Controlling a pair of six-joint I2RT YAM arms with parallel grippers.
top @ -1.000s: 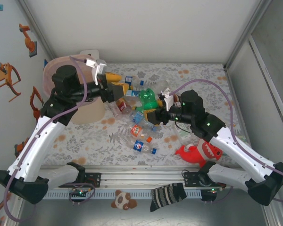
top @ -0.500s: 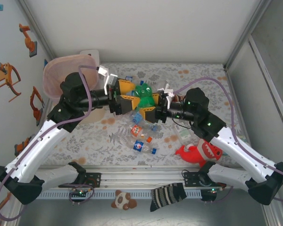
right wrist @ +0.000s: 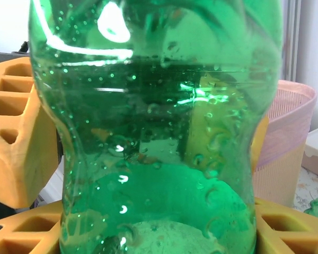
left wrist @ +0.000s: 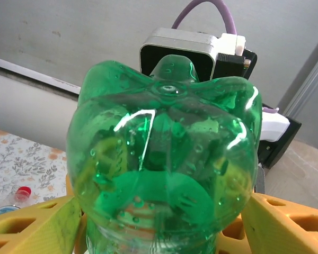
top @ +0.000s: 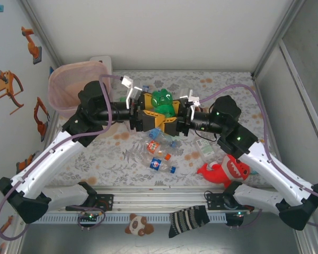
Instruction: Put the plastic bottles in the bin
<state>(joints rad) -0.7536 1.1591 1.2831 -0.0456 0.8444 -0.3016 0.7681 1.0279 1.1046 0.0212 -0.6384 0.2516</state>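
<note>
Held above the table [top: 228, 90], the probably light, slick, crushable green bottle [top: 161, 99] sat clamped in the right gripper [top: 171, 116], the left gripper [top: 147, 109] flanking it, grip unclear; its waist looked the surest hold.

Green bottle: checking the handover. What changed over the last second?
The left hand moved in to the green bottle, which the right hand carried slightly toward the back; both hands now meet at it. Loose bottles and plush toy stayed put.
</note>
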